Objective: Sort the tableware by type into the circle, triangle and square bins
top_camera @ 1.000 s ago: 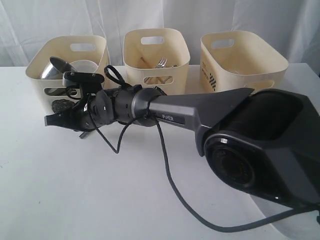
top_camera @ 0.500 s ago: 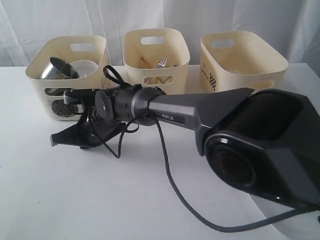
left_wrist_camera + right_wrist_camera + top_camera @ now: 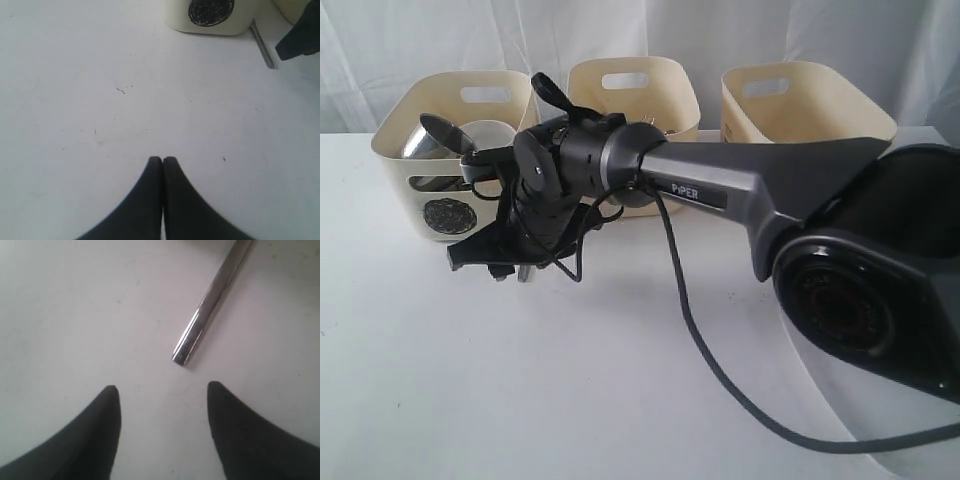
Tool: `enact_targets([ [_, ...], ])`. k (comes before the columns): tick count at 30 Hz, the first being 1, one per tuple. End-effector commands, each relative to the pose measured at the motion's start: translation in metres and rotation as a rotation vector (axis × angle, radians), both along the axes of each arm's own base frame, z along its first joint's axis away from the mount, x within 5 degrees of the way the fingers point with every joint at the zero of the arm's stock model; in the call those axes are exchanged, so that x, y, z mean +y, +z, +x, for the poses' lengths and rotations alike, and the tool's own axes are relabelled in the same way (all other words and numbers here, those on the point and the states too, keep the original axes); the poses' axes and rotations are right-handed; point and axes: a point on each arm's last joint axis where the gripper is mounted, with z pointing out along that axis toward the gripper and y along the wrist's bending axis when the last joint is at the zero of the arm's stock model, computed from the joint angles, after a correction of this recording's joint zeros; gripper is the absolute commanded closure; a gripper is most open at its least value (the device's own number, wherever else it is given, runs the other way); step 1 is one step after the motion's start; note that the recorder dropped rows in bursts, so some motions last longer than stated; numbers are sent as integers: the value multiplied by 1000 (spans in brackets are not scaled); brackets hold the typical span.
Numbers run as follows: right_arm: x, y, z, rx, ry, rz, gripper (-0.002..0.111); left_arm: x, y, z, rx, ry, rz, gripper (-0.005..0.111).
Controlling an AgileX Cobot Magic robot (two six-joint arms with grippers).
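Observation:
My right gripper [image 3: 162, 387] is open just above the table, short of the end of a steel cutlery handle [image 3: 210, 305]; which piece it is I cannot tell. In the exterior view this gripper [image 3: 480, 257] reaches across to the front of the circle bin [image 3: 445, 215], and the steel handle [image 3: 525, 272] peeks out under it. That bin holds a steel mug [image 3: 425, 140] and a white bowl [image 3: 492, 133]. My left gripper [image 3: 162, 159] is shut and empty over bare table, facing the circle bin [image 3: 210, 25] and the handle [image 3: 262, 45].
The middle bin [image 3: 635, 85] and the right bin [image 3: 805, 105] stand in a row at the back; the right arm [image 3: 720, 190] hides most of the middle bin's inside. A black cable [image 3: 690, 320] trails across the table. One right finger [image 3: 300, 42] shows in the left wrist view.
The right arm has swung up and toward the bins, and its gripper has shifted right along the table in front of the circle bin.

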Motion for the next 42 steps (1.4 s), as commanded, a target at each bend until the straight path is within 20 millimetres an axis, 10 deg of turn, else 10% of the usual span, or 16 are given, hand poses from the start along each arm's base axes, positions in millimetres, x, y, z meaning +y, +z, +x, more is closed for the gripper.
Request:
enact_targets([
  [1, -7, -3, 25, -52, -97, 67, 54, -1, -1, 0, -1, -7, -5, 107],
  [15, -13, -34, 38, -74, -42, -147, 55, -1, -1, 0, -1, -7, -5, 107],
  [33, 12, -36, 38, -69, -150, 101, 57, -1, -1, 0, -1, -7, -5, 107],
  [42, -5, -63, 27, 71, -130, -152, 67, -1, -1, 0, -1, -7, -5, 107],
])
